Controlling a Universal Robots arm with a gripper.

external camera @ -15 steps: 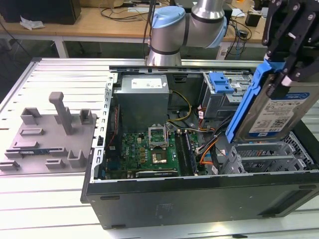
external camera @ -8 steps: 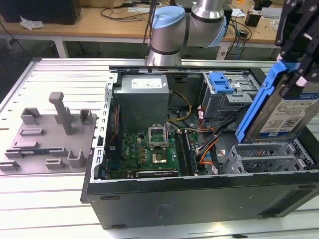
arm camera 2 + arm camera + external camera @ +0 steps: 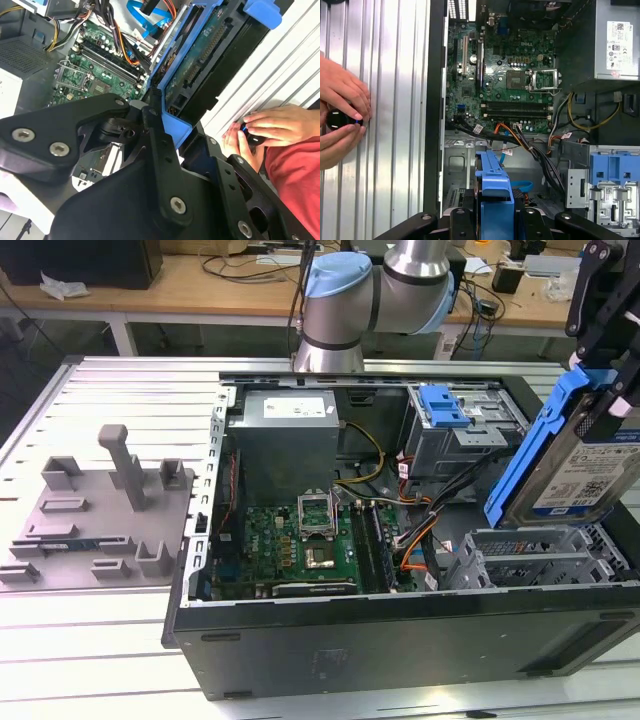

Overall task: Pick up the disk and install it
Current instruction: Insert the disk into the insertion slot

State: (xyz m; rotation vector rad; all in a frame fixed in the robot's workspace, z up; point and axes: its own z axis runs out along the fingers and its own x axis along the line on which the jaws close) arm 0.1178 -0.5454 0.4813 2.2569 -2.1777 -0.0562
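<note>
Ribbed metal bench | one open computer case | one disk clamped in end effector

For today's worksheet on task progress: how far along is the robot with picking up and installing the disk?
Pick-up looks done: the gripper is shut on the disk, holding it tilted above the open computer case. Left: installation; the disk is not seated in the grey drive cage.

disk above drive cage | motherboard inside case | case on table
</note>
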